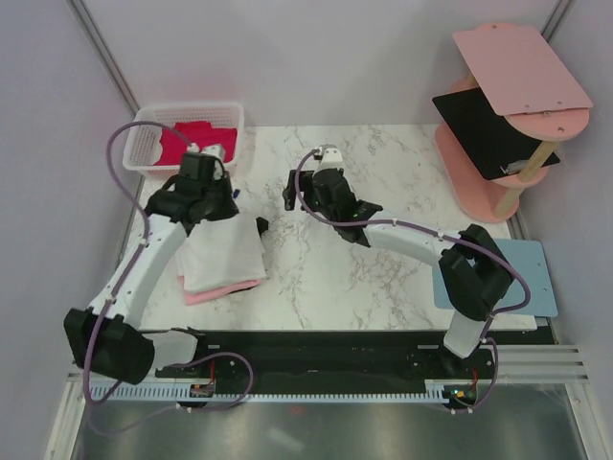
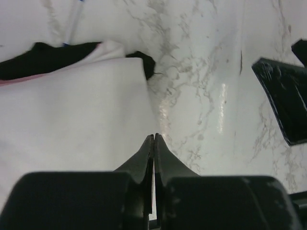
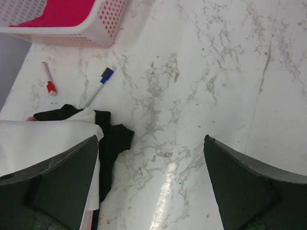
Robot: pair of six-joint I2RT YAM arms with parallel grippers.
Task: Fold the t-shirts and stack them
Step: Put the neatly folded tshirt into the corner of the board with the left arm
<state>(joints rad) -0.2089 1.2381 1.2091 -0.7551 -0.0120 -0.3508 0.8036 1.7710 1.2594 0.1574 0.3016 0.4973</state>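
Note:
A folded stack lies on the marble table at the left: the white t-shirt (image 1: 225,251) on top, the light pink t-shirt (image 1: 215,292) showing under its near edge, and the black t-shirt (image 1: 261,226) poking out at the far right corner. The magenta-red t-shirt (image 1: 187,144) lies in the basket. My left gripper (image 1: 213,203) hovers over the stack's far edge; in the left wrist view it (image 2: 154,137) is shut and empty at the white shirt's (image 2: 72,120) right edge. My right gripper (image 1: 326,209) is wide open and empty (image 3: 149,139) over bare marble, right of the black shirt (image 3: 112,139).
A white perforated basket (image 1: 144,144) stands at the far left. A red marker (image 3: 49,84) and a blue marker (image 3: 98,86) lie between basket and stack. A pink shelf stand (image 1: 508,96) with a black board is at the far right. A light-blue mat (image 1: 522,278) lies near right.

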